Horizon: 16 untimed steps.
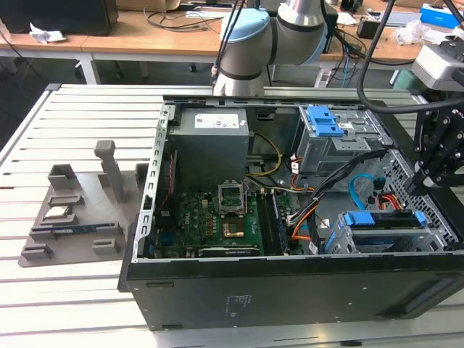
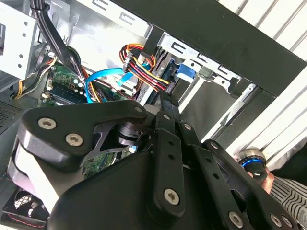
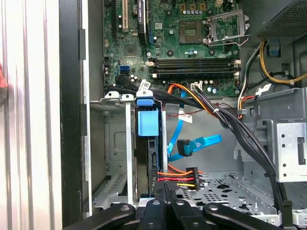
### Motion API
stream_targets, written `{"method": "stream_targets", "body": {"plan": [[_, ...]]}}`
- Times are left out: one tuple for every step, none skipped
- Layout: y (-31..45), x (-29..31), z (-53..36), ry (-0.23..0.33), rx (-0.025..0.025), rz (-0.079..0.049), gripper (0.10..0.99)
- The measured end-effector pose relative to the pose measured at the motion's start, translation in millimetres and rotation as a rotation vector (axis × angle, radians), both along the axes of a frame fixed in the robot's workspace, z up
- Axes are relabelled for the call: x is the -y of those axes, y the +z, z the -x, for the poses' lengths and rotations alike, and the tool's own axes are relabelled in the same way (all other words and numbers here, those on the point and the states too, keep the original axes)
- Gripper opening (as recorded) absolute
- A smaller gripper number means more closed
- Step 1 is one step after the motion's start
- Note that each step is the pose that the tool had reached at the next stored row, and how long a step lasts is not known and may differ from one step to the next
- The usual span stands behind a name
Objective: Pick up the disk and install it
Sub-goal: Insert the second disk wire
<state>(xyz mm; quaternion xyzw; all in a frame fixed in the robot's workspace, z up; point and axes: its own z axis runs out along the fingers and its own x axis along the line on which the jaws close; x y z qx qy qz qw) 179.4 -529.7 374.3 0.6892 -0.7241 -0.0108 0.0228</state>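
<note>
Low in the first wrist view's middle, the disk (image 3: 146, 158) stands slotted in the drive cage (image 3: 115, 143), directly above the gripper (image 3: 165, 189), whose fingers meet.

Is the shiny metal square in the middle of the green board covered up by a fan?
No, the square silver metal socket on the green circuit board sits bare, nothing over it.

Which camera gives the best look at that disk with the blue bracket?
The first wrist view: the disk stands on edge in its bay, blue bracket facing the camera. The exterior view shows it from farther off; the second wrist view shows a blue corner.
</note>
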Motion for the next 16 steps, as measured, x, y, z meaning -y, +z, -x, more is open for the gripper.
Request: {"method": "stream_targets", "body": {"plan": [[0.0,0.0,0.0,0.000,0.0000,0.000,0.173],[0.0,0.0,0.0,0.000,0.0000,0.000,0.173],[0.0,0.0,0.0,0.000,0.0000,0.000,0.302],[0.0,0.0,0.0,0.000,0.0000,0.000,0.302],[0.1,0.0,0.0,0.000,0.0000,0.000,0.302],[0.2,-0.2,0.0,0.000,0.0000,0.000,0.302],[0.3,-1.0,0.1,0.000,0.0000,0.000,0.302],[0.1,-2.1,0.2,0.000,0.0000,0.000,0.302],[0.0,-4.0,0.6,0.000,0.0000,0.000,0.302],[-0.2,-5.5,0.9,0.000,0.0000,0.000,0.302],[-0.3,-6.7,1.3,0.001,0.0000,0.000,0.302],[-0.7,-9.4,2.2,0.001,0.0000,0.000,0.302],[-0.8,-13.7,3.1,0.002,0.0000,0.000,0.302],[-0.9,-22.7,5.4,0.004,0.0000,0.000,0.302],[-1.0,-27.4,7.7,0.005,0.0000,0.000,0.302],[-1.3,-30.5,11.5,0.006,-0.0001,0.000,0.302]]}}
